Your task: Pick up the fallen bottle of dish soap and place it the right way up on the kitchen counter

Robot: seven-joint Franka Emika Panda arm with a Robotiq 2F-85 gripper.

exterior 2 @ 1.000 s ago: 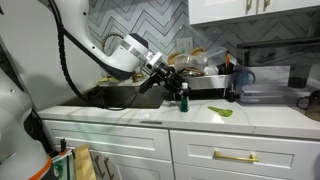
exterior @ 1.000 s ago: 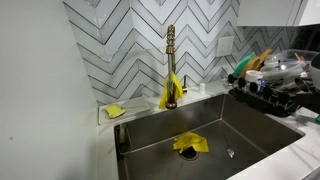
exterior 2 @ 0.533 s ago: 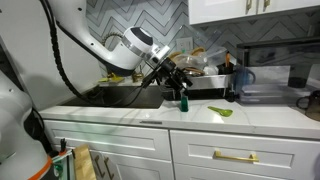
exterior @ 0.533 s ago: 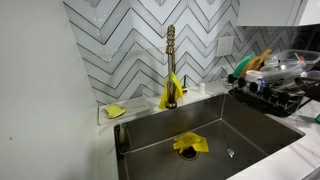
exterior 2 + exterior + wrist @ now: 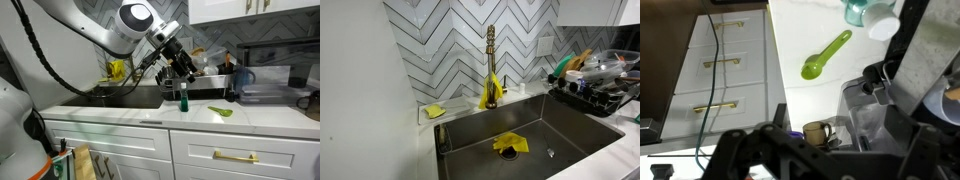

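Note:
The dish soap bottle point(image 5: 183, 97), teal with a white top, stands upright on the white kitchen counter point(image 5: 255, 119) just right of the sink. My gripper point(image 5: 184, 66) hangs open above it, clear of the bottle, with nothing between its fingers. In the wrist view the counter point(image 5: 800, 30) lies below, the bottle's teal body point(image 5: 854, 10) shows at the top edge, and the gripper point(image 5: 838, 130) frames the picture with dark fingers. The arm does not appear in the exterior view over the sink, and only a bit of the bottle shows at its right edge.
A green spoon point(image 5: 221, 111) point(image 5: 827, 55) lies on the counter right of the bottle. A loaded dish rack point(image 5: 212, 72) point(image 5: 595, 85) stands behind. The steel sink point(image 5: 520, 135) holds a yellow rubber glove point(image 5: 510, 144); a brass faucet point(image 5: 491, 65) and yellow sponge point(image 5: 436, 111) sit behind it.
The gripper has opened, let go of the upright bottle and risen above it. The bottle stays standing on the counter.

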